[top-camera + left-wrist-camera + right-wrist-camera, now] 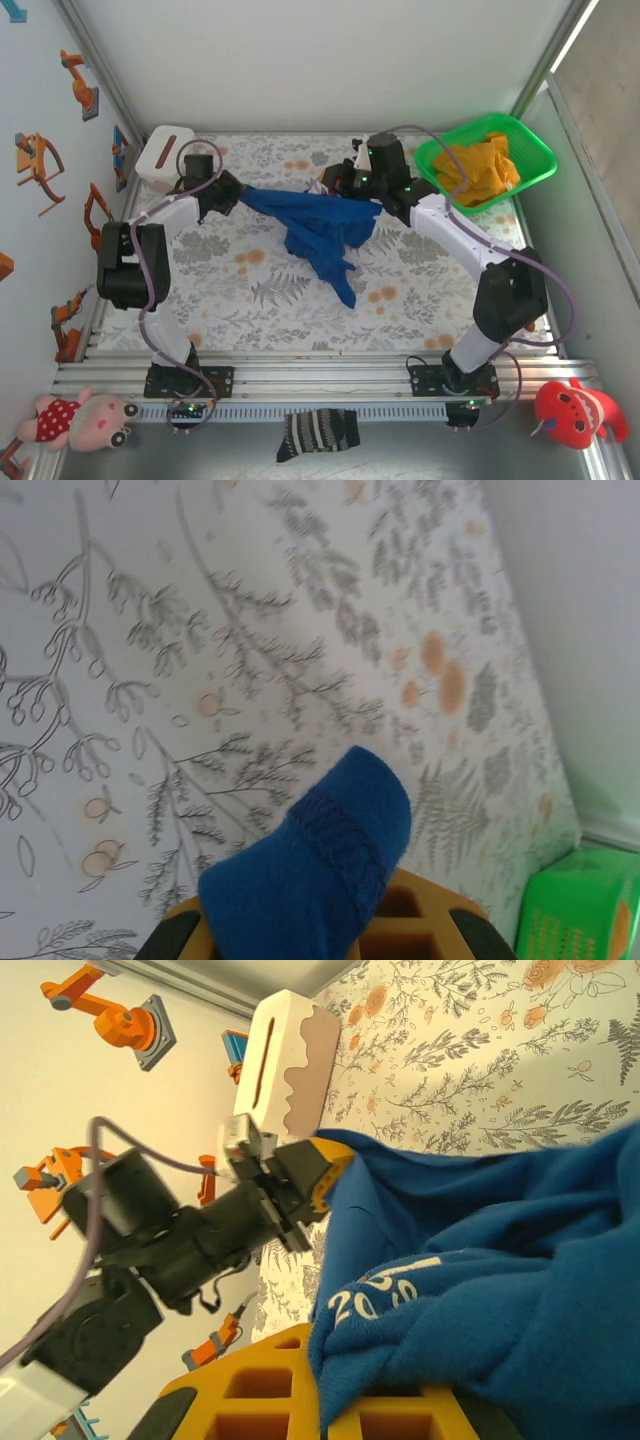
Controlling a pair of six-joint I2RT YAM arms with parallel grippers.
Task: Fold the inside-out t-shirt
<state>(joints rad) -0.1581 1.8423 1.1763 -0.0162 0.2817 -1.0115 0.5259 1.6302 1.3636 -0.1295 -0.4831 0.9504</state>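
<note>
The inside-out t-shirt (320, 228) is royal blue and hangs stretched between my two grippers above the middle of the patterned mat, with a bunched tail drooping toward the near side. My left gripper (236, 192) is shut on the shirt's left end; in the left wrist view a hemmed fold of blue cloth (320, 865) sticks out past its orange fingers (425, 925). My right gripper (372, 205) is shut on the right end, and the right wrist view has blue cloth with white lettering (385, 1295) pinched between its orange fingers (260, 1395). The left gripper (300, 1175) faces it across the cloth.
A green basket (486, 160) holding a yellow-orange garment (480, 168) sits at the back right, close to my right arm. A white box (165, 155) stands at the back left. A striped sock (318, 434) and plush toys (580, 412) lie off the mat's near edge.
</note>
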